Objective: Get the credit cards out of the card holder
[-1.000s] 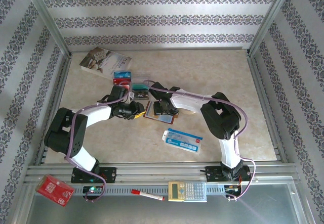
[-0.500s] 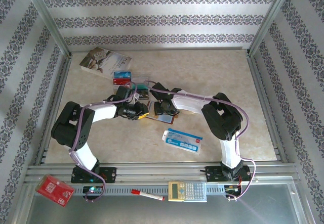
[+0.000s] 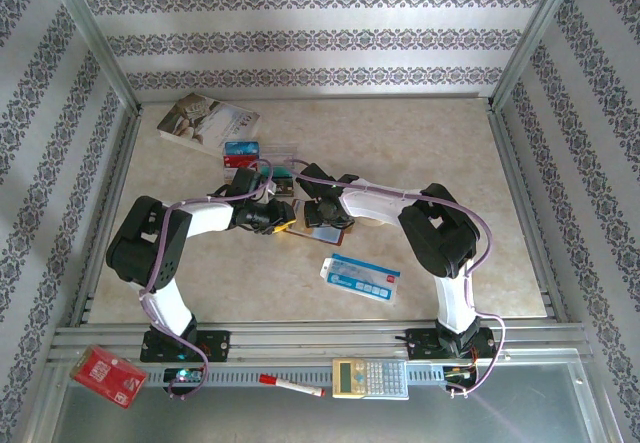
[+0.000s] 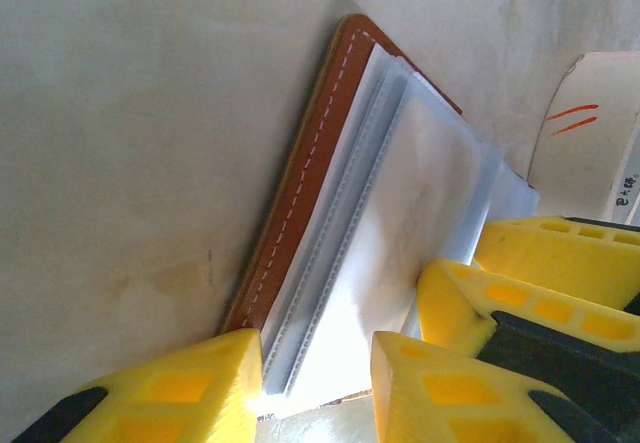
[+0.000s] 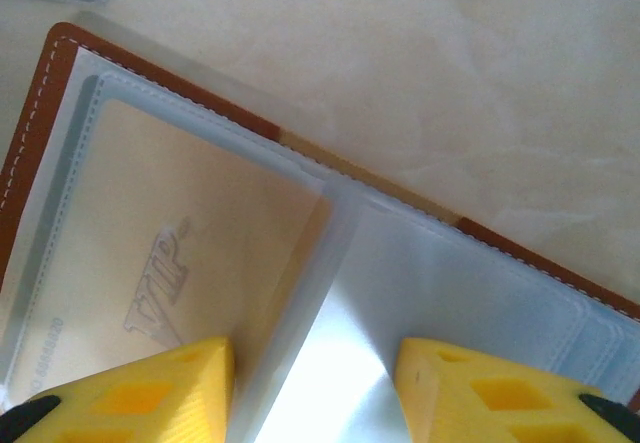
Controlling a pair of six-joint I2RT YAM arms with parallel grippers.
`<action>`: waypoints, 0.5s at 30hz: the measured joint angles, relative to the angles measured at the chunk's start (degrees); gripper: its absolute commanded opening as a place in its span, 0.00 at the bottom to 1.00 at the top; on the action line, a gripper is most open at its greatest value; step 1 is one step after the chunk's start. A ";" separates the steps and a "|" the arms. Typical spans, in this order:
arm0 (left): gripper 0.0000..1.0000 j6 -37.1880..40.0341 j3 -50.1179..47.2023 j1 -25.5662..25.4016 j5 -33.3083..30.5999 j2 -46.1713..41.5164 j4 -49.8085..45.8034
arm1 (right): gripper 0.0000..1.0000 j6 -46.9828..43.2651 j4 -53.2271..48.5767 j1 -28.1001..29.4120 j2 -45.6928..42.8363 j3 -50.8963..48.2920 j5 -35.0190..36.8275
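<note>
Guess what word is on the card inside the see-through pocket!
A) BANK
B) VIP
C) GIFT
B: in the right wrist view, the pale card tucked in the wallet's clear pocket has raised letters spelling VIP.

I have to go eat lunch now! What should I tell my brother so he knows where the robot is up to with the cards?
Left gripper: open, jaws on either side of the sleeve edges of the card holder.
Right gripper: open, with a clear sleeve page standing up between its jaws.
Card holder: lying open on the table, between both grippers.
Done: no loose cards can be seen beyond the holder.
Left: a pale VIP card sits in a sleeve and needs pulling out. The other sleeves cannot be checked from here.
</note>
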 measured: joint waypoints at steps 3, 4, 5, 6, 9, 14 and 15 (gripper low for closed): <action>0.32 0.02 0.11 0.00 0.04 0.20 0.00 | 0.49 0.00 0.13 -0.02 0.00 -0.02 0.00; 0.32 0.04 0.17 -0.07 0.07 0.20 0.00 | 0.49 0.00 0.22 -0.02 -0.02 -0.11 0.00; 0.31 0.04 0.20 -0.22 0.09 0.20 0.00 | 0.49 0.00 0.35 -0.11 -0.09 -0.22 0.00; 0.31 0.04 0.20 -0.37 0.31 0.20 0.02 | 0.49 0.00 0.39 -0.17 -0.11 -0.26 -0.04; 0.30 0.02 0.20 -0.68 0.81 0.20 0.07 | 0.49 0.00 0.39 -0.37 -0.11 -0.26 -0.42; 0.31 0.59 0.20 -0.68 0.76 0.04 -0.24 | 0.49 0.00 0.57 -0.37 -0.13 -0.35 -0.42; 0.32 1.14 0.22 -0.68 0.26 -0.24 -0.70 | 0.49 0.00 0.61 -0.37 -0.17 -0.39 -0.42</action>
